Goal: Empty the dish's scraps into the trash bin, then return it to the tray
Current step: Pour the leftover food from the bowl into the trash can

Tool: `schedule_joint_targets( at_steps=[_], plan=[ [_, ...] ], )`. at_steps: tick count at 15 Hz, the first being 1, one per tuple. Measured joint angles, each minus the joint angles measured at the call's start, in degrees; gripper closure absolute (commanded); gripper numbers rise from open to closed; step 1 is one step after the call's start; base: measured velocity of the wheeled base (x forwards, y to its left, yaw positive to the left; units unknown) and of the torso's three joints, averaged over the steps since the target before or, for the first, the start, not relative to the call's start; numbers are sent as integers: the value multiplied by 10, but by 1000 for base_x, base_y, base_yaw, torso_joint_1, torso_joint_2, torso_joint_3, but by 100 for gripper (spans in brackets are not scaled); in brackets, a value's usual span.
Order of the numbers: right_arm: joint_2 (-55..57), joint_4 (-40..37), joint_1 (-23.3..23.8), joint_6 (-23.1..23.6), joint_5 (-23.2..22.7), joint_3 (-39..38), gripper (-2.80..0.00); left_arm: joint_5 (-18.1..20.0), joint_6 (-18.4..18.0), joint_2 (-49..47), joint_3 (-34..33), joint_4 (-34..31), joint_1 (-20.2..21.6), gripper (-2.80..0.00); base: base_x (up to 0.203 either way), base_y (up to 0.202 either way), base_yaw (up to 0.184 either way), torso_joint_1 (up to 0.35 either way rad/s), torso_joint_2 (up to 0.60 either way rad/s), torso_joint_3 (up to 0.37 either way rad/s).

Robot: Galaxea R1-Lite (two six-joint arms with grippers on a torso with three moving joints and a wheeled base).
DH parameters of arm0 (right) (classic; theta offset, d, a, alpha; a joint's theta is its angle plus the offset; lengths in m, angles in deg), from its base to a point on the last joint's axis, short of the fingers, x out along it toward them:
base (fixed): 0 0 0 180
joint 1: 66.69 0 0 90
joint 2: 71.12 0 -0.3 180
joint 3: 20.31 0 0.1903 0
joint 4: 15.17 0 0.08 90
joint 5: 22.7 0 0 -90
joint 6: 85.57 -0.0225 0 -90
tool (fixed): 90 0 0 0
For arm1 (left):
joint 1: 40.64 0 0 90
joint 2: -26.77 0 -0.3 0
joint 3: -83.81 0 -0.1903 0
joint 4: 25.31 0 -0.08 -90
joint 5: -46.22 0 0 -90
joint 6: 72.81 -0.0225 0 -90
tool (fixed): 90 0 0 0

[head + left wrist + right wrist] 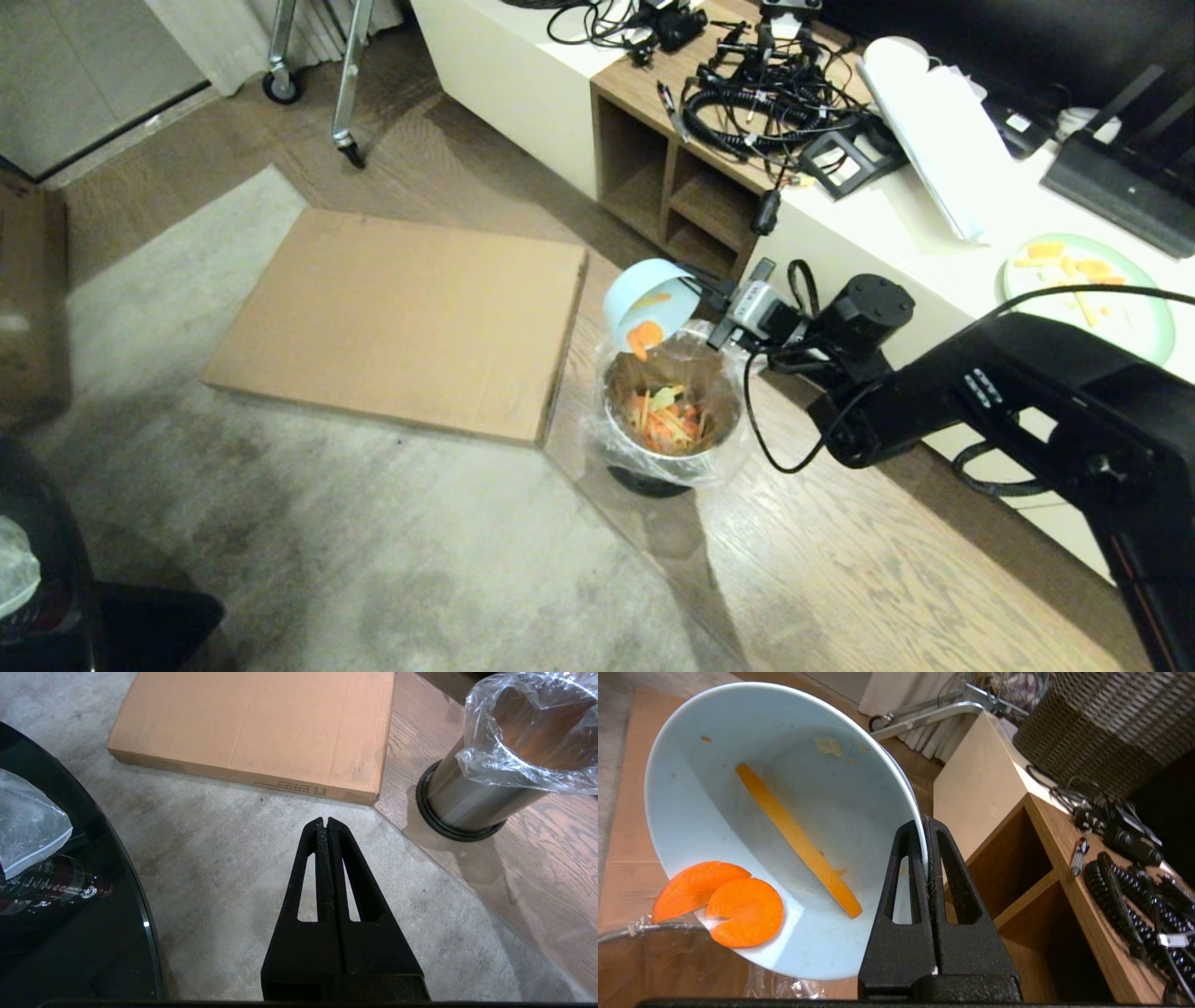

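My right gripper (707, 297) (925, 824) is shut on the rim of the dish (642, 287) (775, 779), a pale blue bowl. It holds the bowl tilted steeply over the trash bin (653, 459), a steel cylinder with a clear bag liner. Two orange slices (733, 905) of the scraps (644, 336) slide over the bowl's lower lip, and an orange strip (798, 842) clings inside. More scraps (667, 420) lie in the bin. My left gripper (325, 821) hangs shut and empty above the carpet, with the bin (467, 798) off to one side. The tray is out of view.
A flat cardboard box (401, 317) (261, 723) lies on the floor left of the bin. A white cabinet with wooden shelves (672, 187) carries tangled cables (775, 93) and a green plate (1153, 331). A black glass table (56, 933) stands near my left arm.
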Motion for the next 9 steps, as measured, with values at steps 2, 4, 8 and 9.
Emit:
schedule_joint_targets(
  at_steps=[2, 4, 8, 9],
  plan=[
    [2, 0, 4, 0, -14, 8, 0, 0, 0, 0, 0, 0, 0, 0, 0, 0, 0, 0, 0, 0],
    [2, 0, 5, 0, -35, 28, 0, 0, 0, 0, 0, 0, 0, 0, 0, 0, 0, 0, 0, 0],
    [7, 0, 5, -2, -89, 114, 0, 0, 0, 0, 0, 0, 0, 0, 0, 0, 0, 0, 0, 0],
    [8, 0, 5, -2, -95, 129, 0, 0, 0, 0, 0, 0, 0, 0, 0, 0, 0, 0, 0, 0]
  ],
)
